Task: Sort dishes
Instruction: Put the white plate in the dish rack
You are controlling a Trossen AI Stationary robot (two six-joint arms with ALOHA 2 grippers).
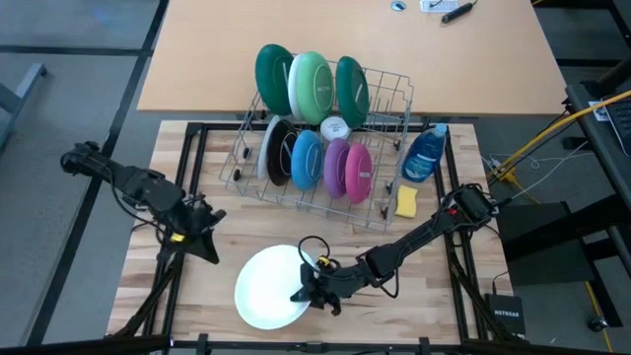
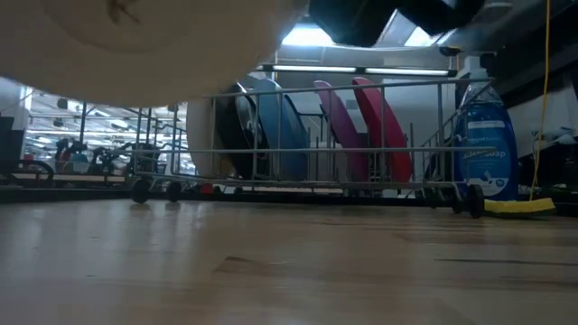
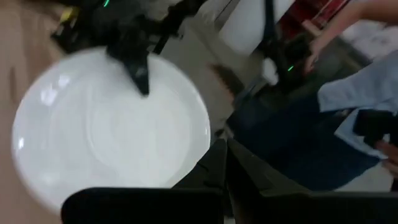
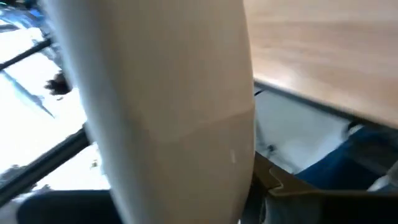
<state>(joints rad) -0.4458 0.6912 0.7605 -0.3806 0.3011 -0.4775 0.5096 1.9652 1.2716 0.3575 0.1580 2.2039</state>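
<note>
My right claw (image 1: 308, 288) pinches the white plate (image 1: 266, 286) by its rim alone, above the worktop (image 1: 197, 197); any tilt could slip it. Left claw (image 1: 202, 237) clenched, idle.

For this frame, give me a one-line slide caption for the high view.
Right gripper grips the white plate at its rim, near a dish rack of coloured dishes; left gripper waits shut.

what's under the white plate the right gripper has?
Nothing seen: the low view shows the white plate lifted off the bare wooden table, held by the right gripper. The table patch directly below it is hidden in the high view.
</note>
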